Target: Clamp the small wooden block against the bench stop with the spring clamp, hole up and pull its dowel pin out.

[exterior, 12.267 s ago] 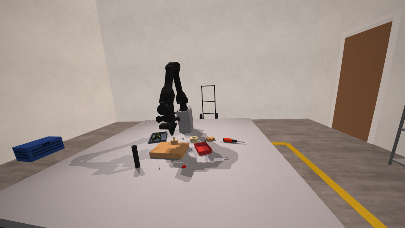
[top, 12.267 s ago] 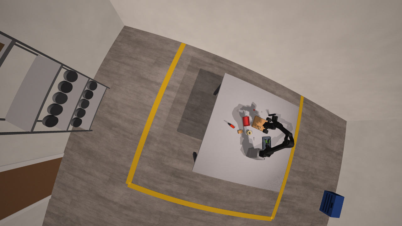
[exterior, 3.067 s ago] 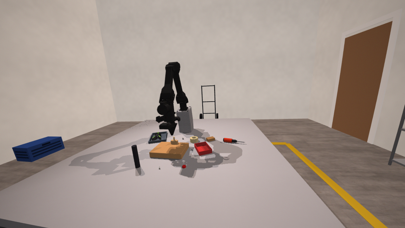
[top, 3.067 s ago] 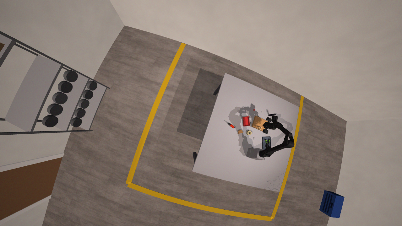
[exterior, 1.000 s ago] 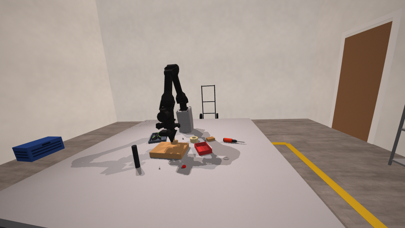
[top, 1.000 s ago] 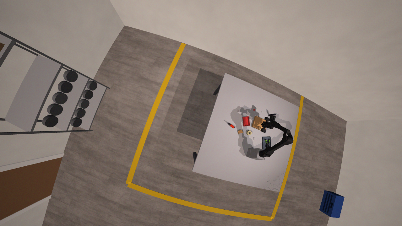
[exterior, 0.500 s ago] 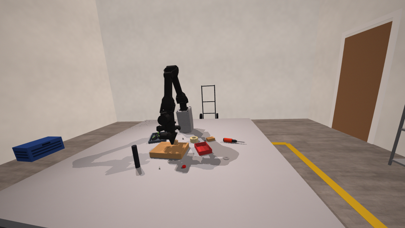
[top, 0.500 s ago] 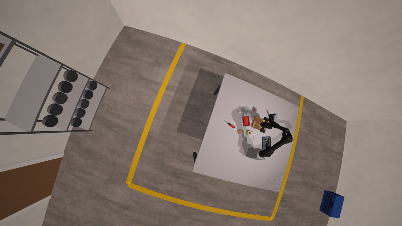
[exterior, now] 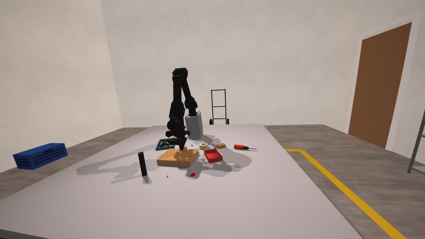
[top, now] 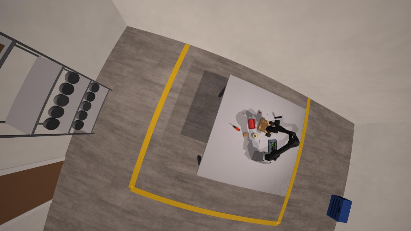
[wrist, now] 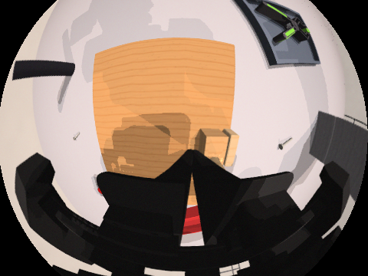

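Observation:
The wooden board lies on the table and shows in the side view too. The small wooden block sits near the board's edge closest to the arm. I cannot make out its dowel pin or the bench stop. My gripper is shut with nothing between the fingers. Its tips point down, low over the board, just beside the block. The spring clamp, black with green grips, lies in a dark tray off the board.
A red tray, a tape roll, a second small wooden piece and a red screwdriver lie beside the board. A black cylinder stands to its left. The grey arm base stands behind.

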Controlling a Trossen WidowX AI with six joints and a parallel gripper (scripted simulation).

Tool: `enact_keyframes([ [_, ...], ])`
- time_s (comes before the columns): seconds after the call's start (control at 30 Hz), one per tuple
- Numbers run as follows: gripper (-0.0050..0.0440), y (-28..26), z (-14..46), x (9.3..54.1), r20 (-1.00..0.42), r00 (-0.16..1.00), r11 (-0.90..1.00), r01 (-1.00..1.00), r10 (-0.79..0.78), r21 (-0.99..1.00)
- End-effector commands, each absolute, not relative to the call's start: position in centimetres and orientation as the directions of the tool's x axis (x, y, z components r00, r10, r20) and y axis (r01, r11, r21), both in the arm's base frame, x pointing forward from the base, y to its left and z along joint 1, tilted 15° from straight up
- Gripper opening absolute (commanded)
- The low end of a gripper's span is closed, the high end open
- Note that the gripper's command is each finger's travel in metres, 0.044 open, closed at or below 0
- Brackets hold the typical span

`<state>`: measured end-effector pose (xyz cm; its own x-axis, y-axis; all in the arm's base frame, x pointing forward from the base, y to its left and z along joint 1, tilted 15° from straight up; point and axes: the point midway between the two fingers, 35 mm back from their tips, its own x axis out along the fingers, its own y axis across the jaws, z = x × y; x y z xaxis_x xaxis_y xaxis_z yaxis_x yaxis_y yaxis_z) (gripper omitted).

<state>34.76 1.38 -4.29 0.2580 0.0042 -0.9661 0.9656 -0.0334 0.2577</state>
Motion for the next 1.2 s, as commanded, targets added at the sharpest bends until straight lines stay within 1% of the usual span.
enact_keyframes([
  [0.0,0.0,1.3,-4.3,35.9,-0.966,0.259,-0.033,0.966,0.006,0.258],
  [0.1,0.0,1.4,-3.9,35.7,-0.962,0.274,-0.035,0.961,0.004,0.274],
  [0.47,0.0,1.4,-3.7,35.7,-0.962,0.274,-0.035,0.961,0.005,0.274],
  [1.17,0.0,1.5,1.2,34.5,-0.965,0.261,-0.033,0.965,0.006,0.261],
])
